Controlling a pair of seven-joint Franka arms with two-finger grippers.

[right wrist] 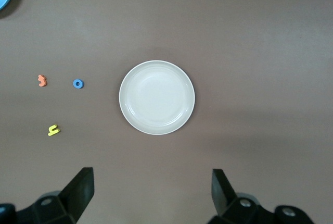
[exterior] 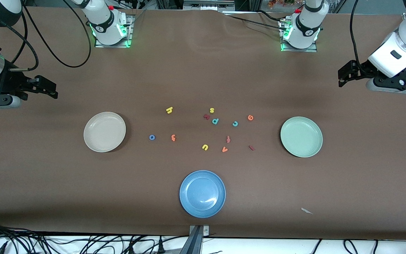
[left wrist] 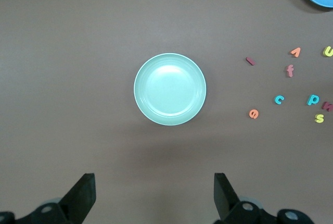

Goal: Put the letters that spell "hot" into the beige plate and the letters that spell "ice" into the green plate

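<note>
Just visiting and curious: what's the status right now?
Left gripper and right gripper open, empty, waiting at table ends. Round beige plate and round pale green plate empty. Tiny foam letters scattered between them, none blocked.

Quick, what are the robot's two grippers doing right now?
Left gripper: open, holding nothing.
Right gripper: open, holding nothing.

Brown table covering, matte, lightly creased along the robots' edge. White floor strip with black cables at the camera's edge. Even overhead lighting.
</note>
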